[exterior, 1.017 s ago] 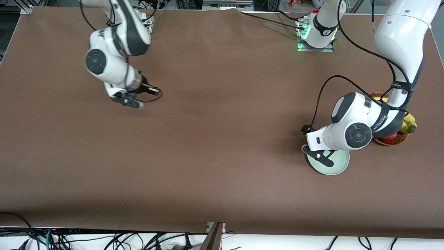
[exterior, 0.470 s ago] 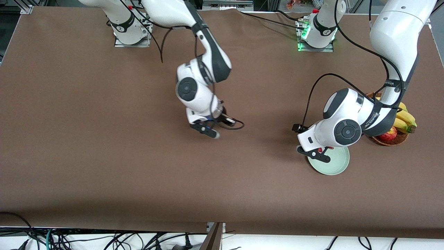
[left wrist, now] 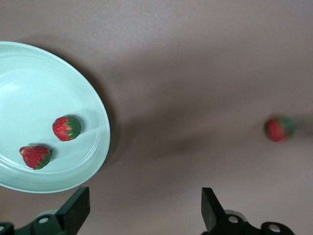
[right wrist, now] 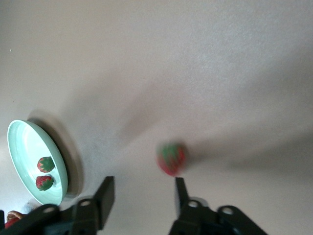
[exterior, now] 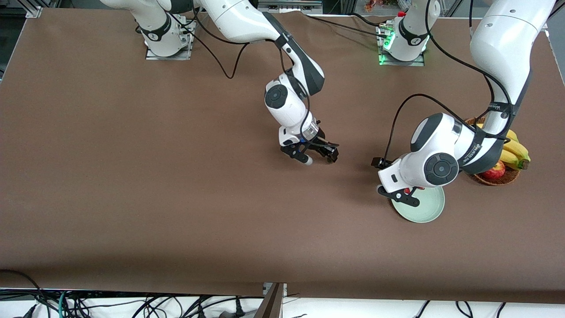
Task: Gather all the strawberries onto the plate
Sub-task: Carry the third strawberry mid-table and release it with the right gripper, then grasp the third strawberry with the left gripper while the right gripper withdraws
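Count: three strawberries, one plate, one wicker basket holding bananas and one red apple. Two strawberries lie in the plate, side by side but apart, first strawberry and second strawberry; both also show in the right wrist view. The third strawberry is moving over the bare brown table, well apart from the plate toward the right arm's end, and just ahead of the right gripper's fingertips. Right gripper hangs over the table between the two bases' ends, fingers parted with a moderate gap, nothing between them, touching nothing. Left gripper is over the plate's rim on the side toward the right arm; fingers spread wide, holding nothing, the plate's edge below one finger and bare table below the gap. In the front view the left arm covers much of the plate and part of the basket. Writing: a line of dark lettering on the left arm's forearm band, too small to read
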Tool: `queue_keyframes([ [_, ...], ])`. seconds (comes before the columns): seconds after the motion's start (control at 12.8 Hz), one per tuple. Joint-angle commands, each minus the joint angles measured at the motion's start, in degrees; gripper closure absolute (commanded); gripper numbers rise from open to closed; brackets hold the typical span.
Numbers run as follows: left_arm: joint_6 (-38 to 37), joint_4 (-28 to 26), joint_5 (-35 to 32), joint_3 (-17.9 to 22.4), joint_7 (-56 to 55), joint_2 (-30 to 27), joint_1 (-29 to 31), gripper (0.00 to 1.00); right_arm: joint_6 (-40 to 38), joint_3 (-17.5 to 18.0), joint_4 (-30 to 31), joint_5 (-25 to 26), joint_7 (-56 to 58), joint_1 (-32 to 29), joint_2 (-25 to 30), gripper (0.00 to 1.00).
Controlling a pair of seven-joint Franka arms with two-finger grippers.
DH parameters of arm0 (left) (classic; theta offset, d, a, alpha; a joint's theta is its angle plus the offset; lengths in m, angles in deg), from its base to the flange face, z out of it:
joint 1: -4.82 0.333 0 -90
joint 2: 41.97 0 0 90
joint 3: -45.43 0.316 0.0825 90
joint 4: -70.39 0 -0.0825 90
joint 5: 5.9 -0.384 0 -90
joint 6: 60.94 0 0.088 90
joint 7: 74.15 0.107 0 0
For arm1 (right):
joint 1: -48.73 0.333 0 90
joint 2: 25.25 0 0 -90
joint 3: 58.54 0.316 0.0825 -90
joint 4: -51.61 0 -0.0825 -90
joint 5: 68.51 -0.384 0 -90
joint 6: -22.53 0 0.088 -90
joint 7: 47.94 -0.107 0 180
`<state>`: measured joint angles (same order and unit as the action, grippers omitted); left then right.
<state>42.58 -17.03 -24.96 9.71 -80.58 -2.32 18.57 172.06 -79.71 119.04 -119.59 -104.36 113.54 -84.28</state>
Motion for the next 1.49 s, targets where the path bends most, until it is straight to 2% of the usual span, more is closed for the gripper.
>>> queue_keyframes([
  [0.0,-0.60,0.06,0.95,-0.05,-0.51,-0.18,-0.21,0.00,-7.29,-2.02,-2.05,0.36,-0.62,-1.62,1.28,0.01],
  [0.16,-0.17,-0.02,1.56,-0.14,-0.94,0.08,-1.51,0.00,-17.29,-7.80,-2.22,0.45,0.43,-1.62,2.77,0.01],
  [0.23,0.79,-0.02,3.92,-0.05,-3.12,0.86,-3.18,0.00,-23.35,-11.40,-3.01,0.36,1.66,-1.70,4.08,0.01],
  [0.31,3.41,-0.28,4.20,-0.05,-4.71,1.31,-4.24,0.00,-28.37,-14.31,-3.54,0.36,4.63,-1.71,5.40,0.01],
  [0.55,14.21,-1.25,4.29,-0.05,-4.73,4.37,-7.22,0.00,-44.27,-23.36,-3.54,0.45,16.91,-3.37,9.44,0.01],
  [0.7,22.56,-1.25,4.03,0.56,-4.82,5.43,-10.22,0.00,-54.21,-31.87,-3.45,0.45,27.54,-3.64,10.25,0.01],
  [0.86,30.38,-0.64,4.03,0.47,-4.29,7.80,-10.40,0.00,-60.47,-38.66,-3.37,0.53,36.17,-3.64,10.25,0.00],
  [1.02,36.03,-0.64,4.29,0.91,-5.25,8.69,-14.42,0.00,-64.96,-44.37,-3.37,0.54,43.64,-3.64,10.16,0.00],
  [1.17,40.67,-0.64,3.85,5.54,-11.90,9.92,-20.56,0.00,-67.26,-47.02,-3.37,0.71,46.92,-3.73,10.16,0.00],
  [1.25,42.53,-0.64,3.77,9.40,-14.98,10.01,-24.42,0.00,-67.79,-47.91,-3.37,0.97,47.72,-3.64,10.16,0.00],
  [1.41,44.22,-0.55,3.68,14.17,-15.98,10.10,-29.02,0.00,-67.09,-47.22,-3.01,1.76,47.55,-3.55,10.25,0.00],
])
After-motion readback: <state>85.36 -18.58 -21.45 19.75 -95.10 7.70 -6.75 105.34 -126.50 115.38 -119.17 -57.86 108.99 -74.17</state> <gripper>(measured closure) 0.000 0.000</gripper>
